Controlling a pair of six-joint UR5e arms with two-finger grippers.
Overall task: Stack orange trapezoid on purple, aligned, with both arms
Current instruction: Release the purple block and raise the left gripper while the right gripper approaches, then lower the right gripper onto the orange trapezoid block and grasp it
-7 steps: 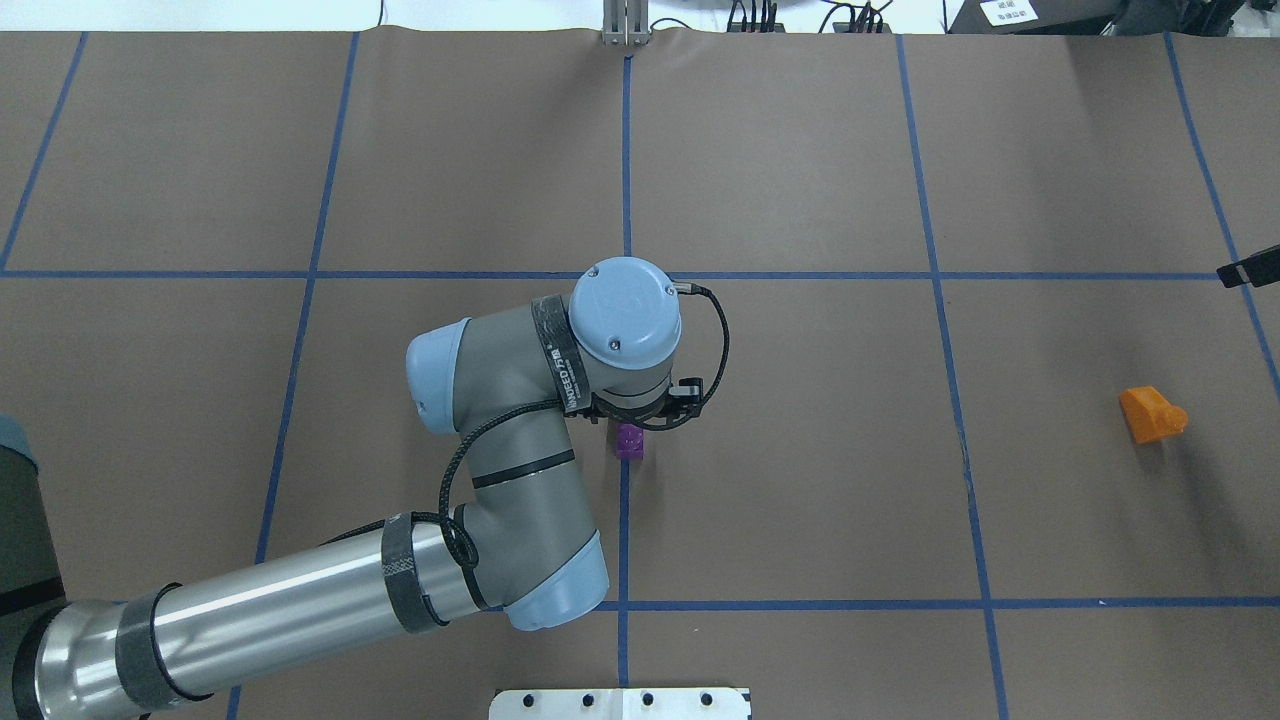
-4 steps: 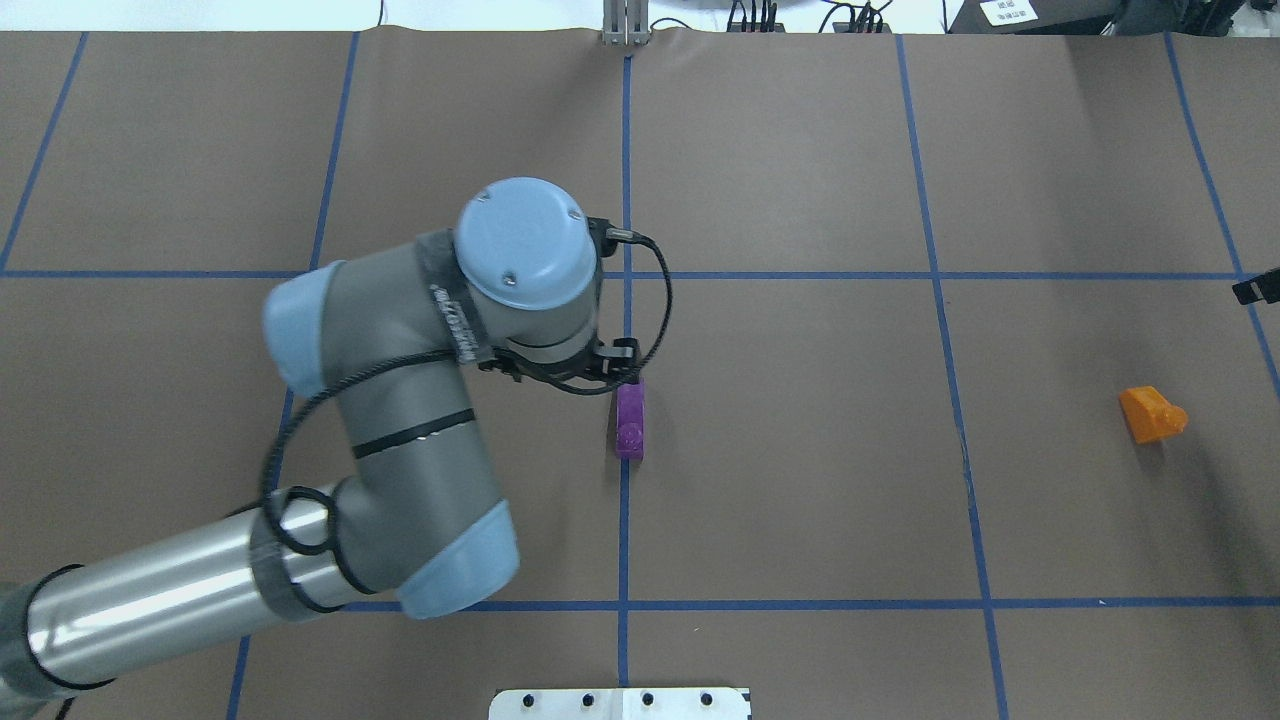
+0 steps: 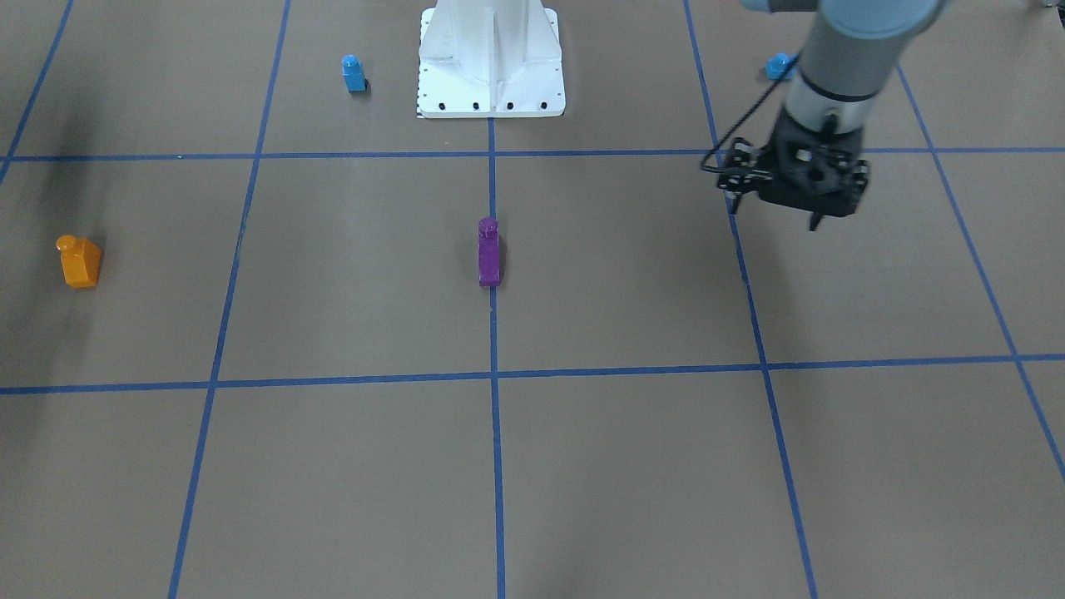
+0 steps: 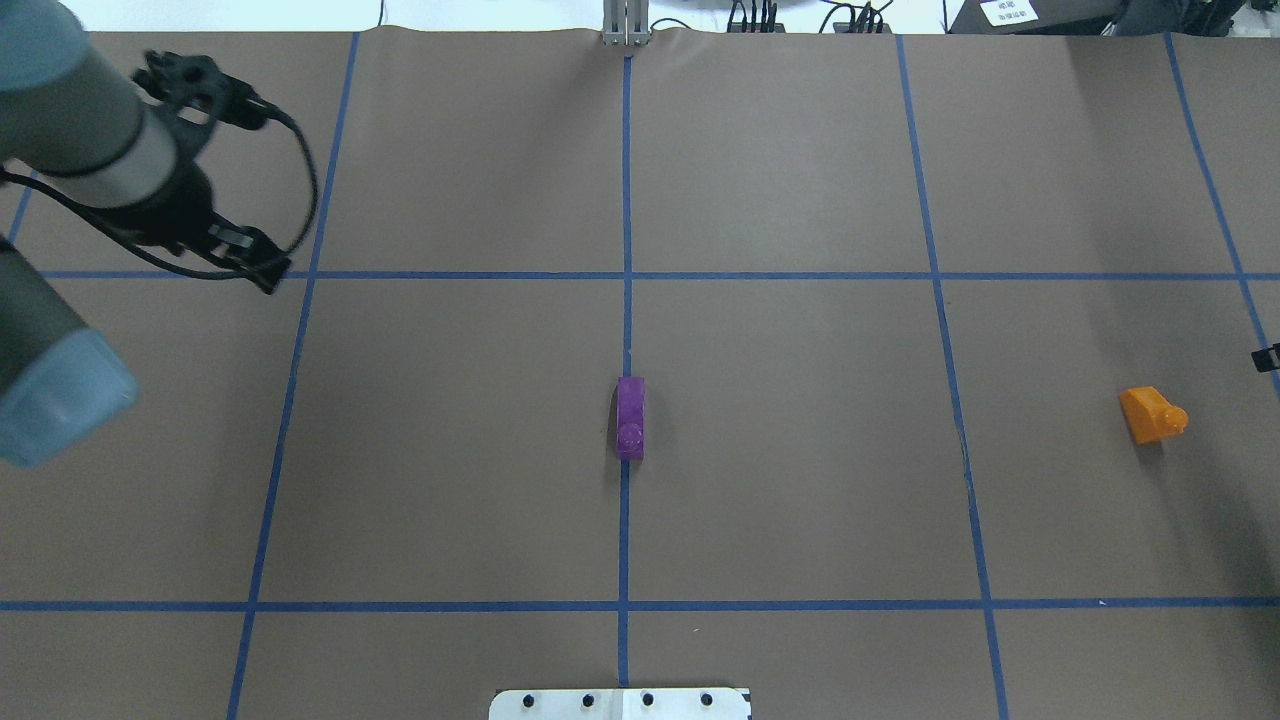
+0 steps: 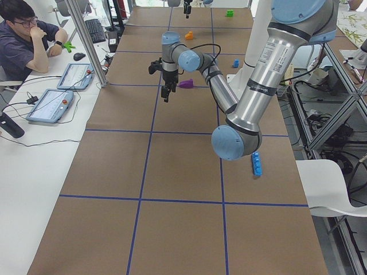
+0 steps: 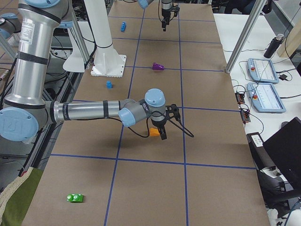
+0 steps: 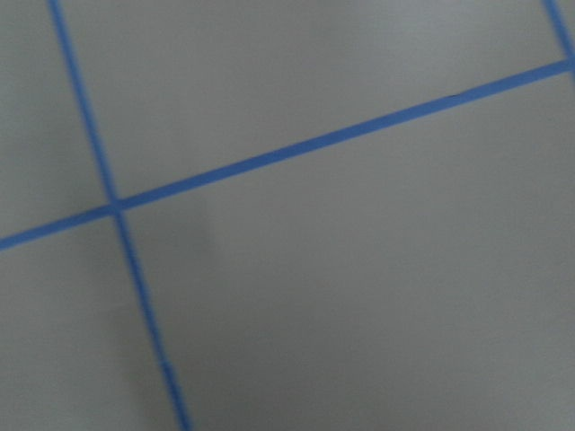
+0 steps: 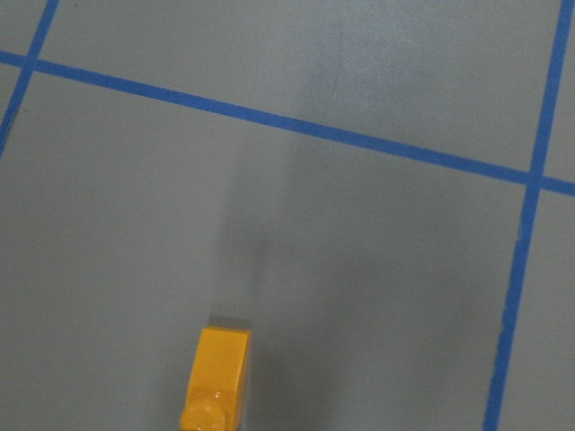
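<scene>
The purple block [image 4: 630, 418] rests alone on the centre tape line, also in the front view [image 3: 489, 252]. The orange trapezoid [image 4: 1152, 415] sits far right on the table, at the left in the front view [image 3: 79, 262]. My left gripper [image 4: 262, 272] is raised at the far left, well away from the purple block, empty and open; it also shows in the front view [image 3: 814, 218]. My right gripper [image 6: 162, 133] hovers just beside the orange trapezoid [image 6: 154, 132]; only a sliver of it shows overhead, but it is open and empty. The right wrist view shows the orange trapezoid [image 8: 218, 377] at its bottom edge.
The white pedestal base [image 3: 491, 58] stands at the near middle edge. A small blue block [image 3: 354, 73] and another blue piece [image 3: 780, 65] lie beside it. A long blue brick [image 5: 256, 164] and a green block [image 6: 75, 197] lie near the table ends. An operator [image 5: 23, 34] sits alongside.
My left gripper has let go of the purple block and pulled far back to the left. The right gripper's tip has slid along the right edge toward the orange trapezoid.
</scene>
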